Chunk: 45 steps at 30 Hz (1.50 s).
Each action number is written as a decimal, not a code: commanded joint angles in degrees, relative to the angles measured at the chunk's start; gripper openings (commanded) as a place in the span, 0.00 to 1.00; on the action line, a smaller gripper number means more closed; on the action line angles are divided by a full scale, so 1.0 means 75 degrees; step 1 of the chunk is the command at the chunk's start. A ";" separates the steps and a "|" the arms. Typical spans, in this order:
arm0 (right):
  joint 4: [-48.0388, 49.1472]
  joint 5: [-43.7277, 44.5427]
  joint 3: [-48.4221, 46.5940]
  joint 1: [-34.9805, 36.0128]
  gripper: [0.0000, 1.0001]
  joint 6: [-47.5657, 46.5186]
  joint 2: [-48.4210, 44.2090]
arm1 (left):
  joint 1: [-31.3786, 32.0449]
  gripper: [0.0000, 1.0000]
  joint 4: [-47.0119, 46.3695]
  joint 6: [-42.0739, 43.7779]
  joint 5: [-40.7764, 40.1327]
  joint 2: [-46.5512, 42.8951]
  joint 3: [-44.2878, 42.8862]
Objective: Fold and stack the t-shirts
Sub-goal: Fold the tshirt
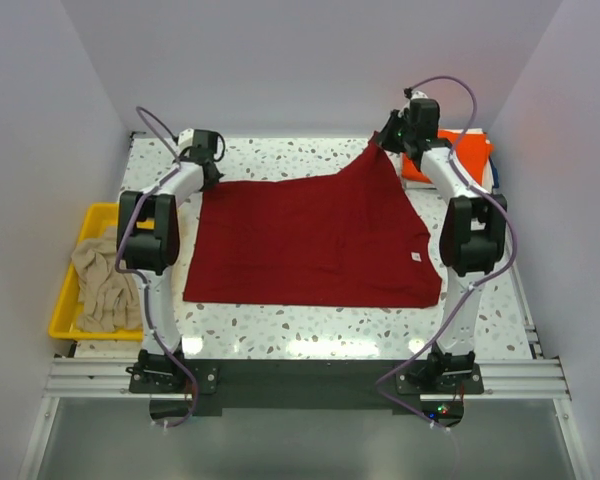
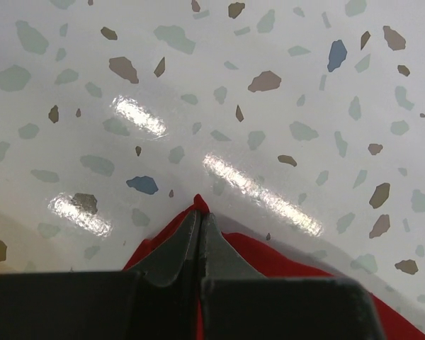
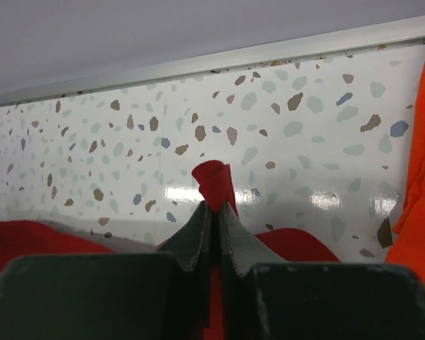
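Note:
The dark red t-shirt (image 1: 310, 245) lies spread on the speckled table, its small white neck label (image 1: 415, 256) near the right edge. At the shirt's far left corner my left gripper (image 1: 208, 172) is shut on a pinch of its cloth; a tip of the red cloth (image 2: 198, 205) pokes out past the closed jaws. My right gripper (image 1: 385, 143) is shut on the far right corner and holds it up off the table, with a red fold (image 3: 214, 183) standing above the jaws. The bright orange t-shirt (image 1: 460, 155) lies at the back right. The beige t-shirt (image 1: 105, 280) sits crumpled in the tray.
A yellow plastic tray (image 1: 92, 215) stands at the table's left edge beside the left arm. White walls close in the table on three sides. A metal rail (image 3: 269, 53) runs along the near edge. The orange cloth (image 3: 418, 163) hangs close to the right gripper.

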State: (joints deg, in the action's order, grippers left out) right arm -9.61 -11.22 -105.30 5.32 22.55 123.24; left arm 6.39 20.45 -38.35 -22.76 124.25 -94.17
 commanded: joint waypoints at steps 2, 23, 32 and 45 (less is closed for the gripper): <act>0.0132 0.0301 0.0538 0.0017 0.01 -0.0275 -0.0775 | -0.0091 0.00 -0.0195 0.0015 0.0023 -0.0663 0.0227; 0.0285 0.1273 0.4569 0.0017 0.01 0.0380 -0.4290 | -0.0149 0.00 -0.0429 -0.0441 0.0340 -0.2655 0.2371; 0.0039 0.1438 0.6513 0.0040 0.04 0.0743 -0.5896 | -0.0149 0.00 -0.0675 -0.0945 0.0375 -0.3944 0.4000; 0.0120 0.1274 0.7547 0.0052 0.05 0.0779 -0.6565 | -0.0149 0.00 -0.0921 -0.1356 0.0328 -0.5584 0.5652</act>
State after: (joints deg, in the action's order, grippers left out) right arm -9.80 -2.46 -50.17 5.56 27.68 76.44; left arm 5.74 16.73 -47.05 -19.46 85.69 -53.84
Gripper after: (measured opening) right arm 0.051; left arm 0.021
